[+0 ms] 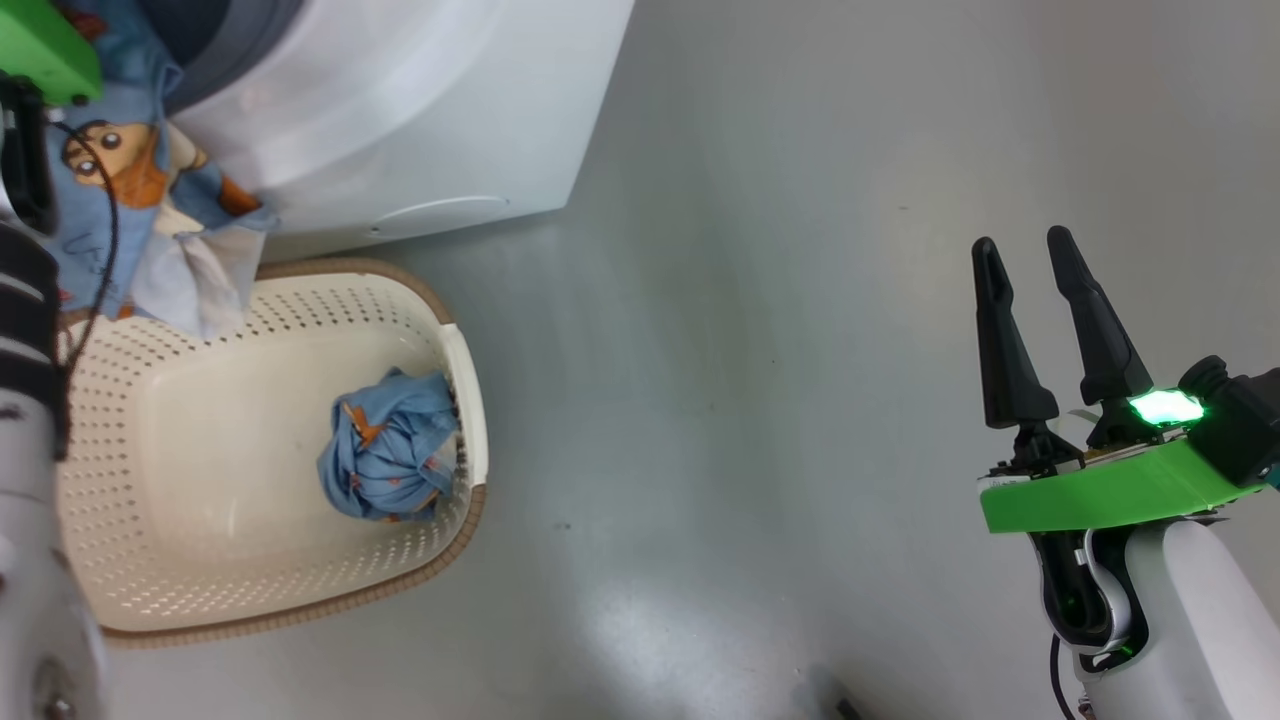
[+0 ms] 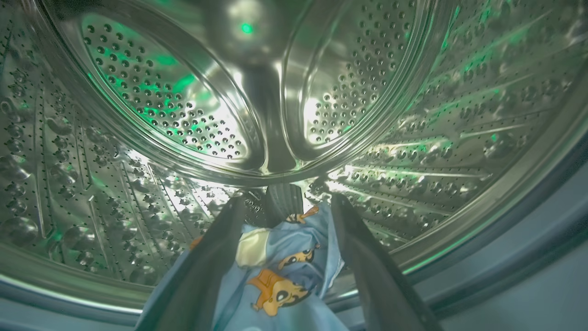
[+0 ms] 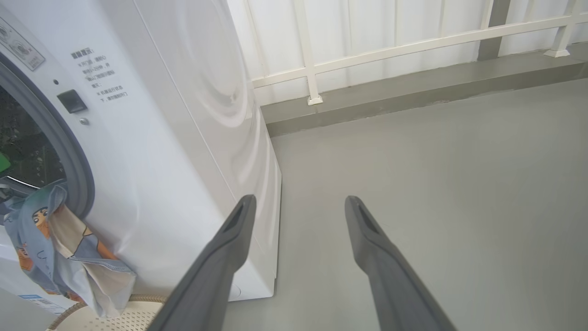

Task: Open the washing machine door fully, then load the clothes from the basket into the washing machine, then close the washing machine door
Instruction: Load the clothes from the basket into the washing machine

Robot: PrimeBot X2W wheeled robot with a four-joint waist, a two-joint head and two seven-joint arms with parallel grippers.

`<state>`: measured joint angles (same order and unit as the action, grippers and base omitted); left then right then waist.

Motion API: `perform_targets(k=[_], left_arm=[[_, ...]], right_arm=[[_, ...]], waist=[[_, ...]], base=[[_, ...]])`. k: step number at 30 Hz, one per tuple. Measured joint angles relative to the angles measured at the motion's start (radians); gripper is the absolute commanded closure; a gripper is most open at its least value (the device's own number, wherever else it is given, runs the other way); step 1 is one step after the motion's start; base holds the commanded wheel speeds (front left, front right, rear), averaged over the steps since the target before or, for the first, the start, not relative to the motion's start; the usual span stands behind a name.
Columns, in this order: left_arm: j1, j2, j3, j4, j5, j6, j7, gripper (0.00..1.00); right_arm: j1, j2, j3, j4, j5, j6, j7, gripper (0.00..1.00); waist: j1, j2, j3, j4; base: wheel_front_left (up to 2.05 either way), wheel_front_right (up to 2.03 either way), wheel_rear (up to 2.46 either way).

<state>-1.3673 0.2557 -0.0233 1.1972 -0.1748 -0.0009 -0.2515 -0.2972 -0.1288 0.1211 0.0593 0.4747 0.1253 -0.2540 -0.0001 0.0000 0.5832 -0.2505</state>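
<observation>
Loading looks about halfway done. The mouth of the washing machine (image 3: pixel 161 138) is unobstructed, so I judge the door already opened, though how far it is swung I cannot tell. Of the clothes, one blue printed garment (image 2: pixel 280 276) is at the machine's opening. Its upper part lies between the fingers of the left gripper (image 2: pixel 285 201), which reaches into the steel drum (image 2: pixel 183 115), while its tail hangs out over the grey seal and down the white front towards the basket (image 1: pixel 470 400). Those fingers stand wide apart with the cloth touching both, and I cannot tell whether they are pressing it or have let go. The other blue bundle (image 1: pixel 390 460) lies inside the basket against its right wall, untouched. The right gripper (image 1: pixel 1022 240) hangs over the bare floor (image 1: pixel 750 300), well apart from the machine, its fingers spread and empty. What is left: push the first garment fully in, fetch the bundle, then close the door. By count there are two pieces of clothing, one basket, one machine and two grippers.
</observation>
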Motion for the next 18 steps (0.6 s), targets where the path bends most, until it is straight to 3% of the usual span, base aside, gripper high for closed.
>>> perform_targets(k=[8, 18], left_arm=[[0.195, -0.045, 0.057, -0.25, -0.027, -0.007, -0.004, 0.0], [0.411, -0.079, 0.087, -0.427, 0.007, -0.011, -0.004, 0.0]], right_arm=[[0.013, -0.014, -0.011, 0.0, -0.001, 0.0, 0.0, 0.0], [0.032, -0.042, -0.019, 0.011, -0.009, 0.0, 0.0, 0.0]], waist=[[0.0, 0.0, -0.038, 0.02], [0.0001, 0.0, -0.116, 0.044]], base=[[0.0, 0.0, 0.0], [0.0, 0.0, 0.0]])
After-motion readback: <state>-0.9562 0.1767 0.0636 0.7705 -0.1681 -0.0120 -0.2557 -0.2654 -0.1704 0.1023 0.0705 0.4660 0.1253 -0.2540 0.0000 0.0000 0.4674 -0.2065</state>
